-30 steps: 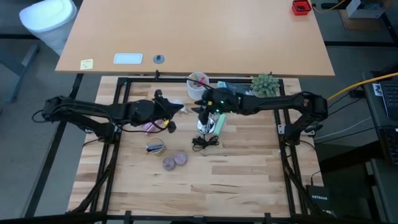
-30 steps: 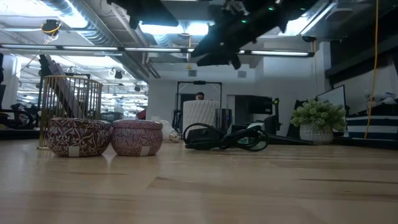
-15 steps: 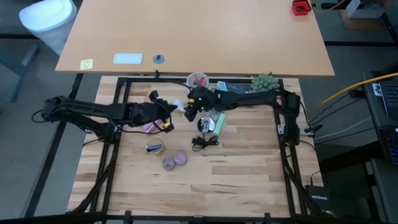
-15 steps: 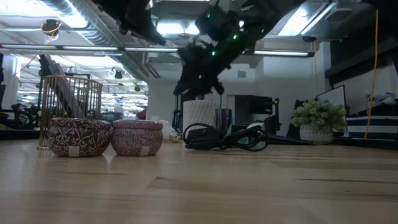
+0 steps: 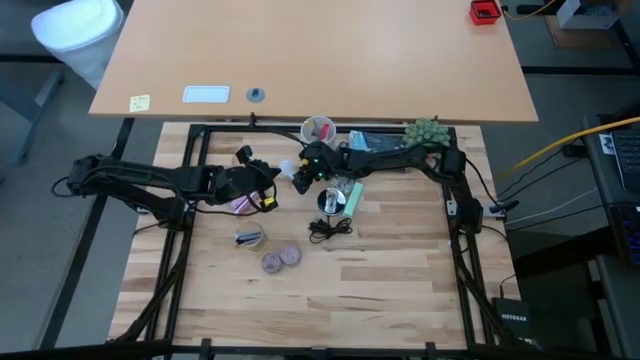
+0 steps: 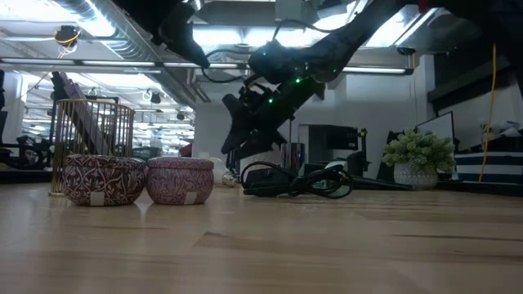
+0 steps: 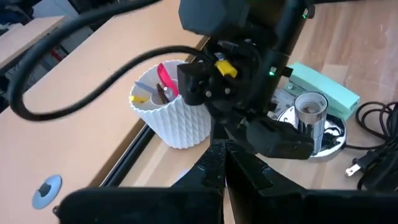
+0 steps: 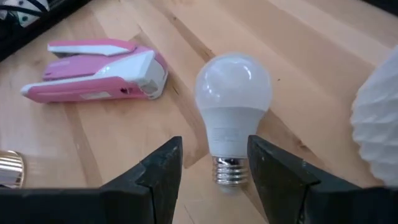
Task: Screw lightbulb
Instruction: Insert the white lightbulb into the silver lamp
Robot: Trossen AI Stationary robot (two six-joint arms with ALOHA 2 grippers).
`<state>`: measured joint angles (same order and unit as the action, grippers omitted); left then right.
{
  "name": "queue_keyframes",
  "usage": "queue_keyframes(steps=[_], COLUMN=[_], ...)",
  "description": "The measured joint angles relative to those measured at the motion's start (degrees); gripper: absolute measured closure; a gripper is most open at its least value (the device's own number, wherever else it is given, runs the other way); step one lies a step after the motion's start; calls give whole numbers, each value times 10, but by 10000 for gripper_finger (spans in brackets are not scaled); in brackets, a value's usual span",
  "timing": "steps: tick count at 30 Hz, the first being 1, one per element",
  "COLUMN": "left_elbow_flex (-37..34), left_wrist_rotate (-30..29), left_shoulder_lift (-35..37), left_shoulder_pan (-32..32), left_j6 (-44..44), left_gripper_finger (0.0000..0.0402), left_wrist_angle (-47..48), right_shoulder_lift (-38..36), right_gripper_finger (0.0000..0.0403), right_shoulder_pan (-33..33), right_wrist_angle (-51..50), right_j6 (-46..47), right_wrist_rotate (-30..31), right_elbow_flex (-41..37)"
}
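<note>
The white lightbulb [image 8: 233,99] lies on its side on the wooden table, its silvery screw base [image 8: 229,173] pointing toward my right wrist camera. It shows as a small white spot in the high view [image 5: 288,168]. My right gripper [image 8: 214,171] is open, low over the table, its fingers still above the bulb, not yet around its neck and base. My left gripper [image 5: 270,180] is shut, just left of the bulb. The chrome lamp socket [image 7: 310,111] stands upright on its round base right of the bulb.
A pink stapler [image 8: 99,68] lies near the bulb. A white cup of pens [image 7: 171,115], a green box [image 7: 326,90] and a black cord [image 5: 330,228] surround the socket. Two purple discs [image 5: 281,258] lie nearer the front; a small plant [image 5: 425,135] stands far right.
My right gripper has left its place above the lamp socket, gone toward the table's left and far edge, and come down toward the bulb, its open fingers still above it. The bulb has stayed where it lay.
</note>
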<state>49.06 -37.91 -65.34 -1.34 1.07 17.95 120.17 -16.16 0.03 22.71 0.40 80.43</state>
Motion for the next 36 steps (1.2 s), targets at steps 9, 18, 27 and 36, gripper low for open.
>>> queue_keyframes(steps=[9,18,27,36], left_elbow_flex=[0,0,0,0], left_wrist_rotate=[0,0,0,0], left_shoulder_lift=[0,0,0,0], left_shoulder_pan=[0,0,0,0], left_j6=[-9,3,6,6], left_gripper_finger=[400,400,400,400], left_wrist_angle=[-1,0,0,0], right_shoulder_lift=[24,32,48,54], right_gripper_finger=[216,216,216,216], right_shoulder_pan=[0,13,26,27], right_wrist_angle=[4,0,11,26], right_j6=[0,-7,-21,-22], right_wrist_rotate=[10,36,74,91], right_elbow_flex=[7,6,6,6])
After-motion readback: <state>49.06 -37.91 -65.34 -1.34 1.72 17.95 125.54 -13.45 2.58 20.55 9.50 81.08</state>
